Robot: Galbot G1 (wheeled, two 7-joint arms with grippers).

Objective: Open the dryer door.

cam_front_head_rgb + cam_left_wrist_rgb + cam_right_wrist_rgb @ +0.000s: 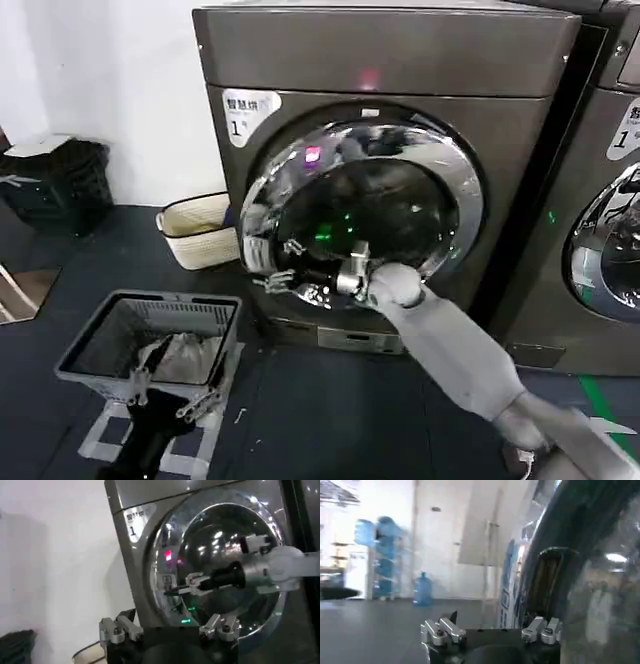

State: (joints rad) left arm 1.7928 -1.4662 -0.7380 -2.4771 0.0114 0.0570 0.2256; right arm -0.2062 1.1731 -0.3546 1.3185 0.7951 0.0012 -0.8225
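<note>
1. The dryer door (pixel 365 195) sits on the dryer (pixel 390 60), with its left rim lifted slightly.
2. The right tool (pixel 285 277) spreads wide at that rim.
3. The left tool (pixel 172 392) hangs wide above a grey basket (pixel 95 345); a woven basket (pixel 195 232) stands beside the dryer.

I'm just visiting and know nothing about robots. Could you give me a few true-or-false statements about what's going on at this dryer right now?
1. The right claw reaches to the left edge of the dryer door. True.
2. The dryer carries a white corner sticker with a "3". False: it reads "1".
3. The left claw is low, by the grey basket on the floor. True.
4. The basket holds nothing. False: a pale bundle lies in it.
5. A woven cream bin stands to the left of the dryer. True.
</note>
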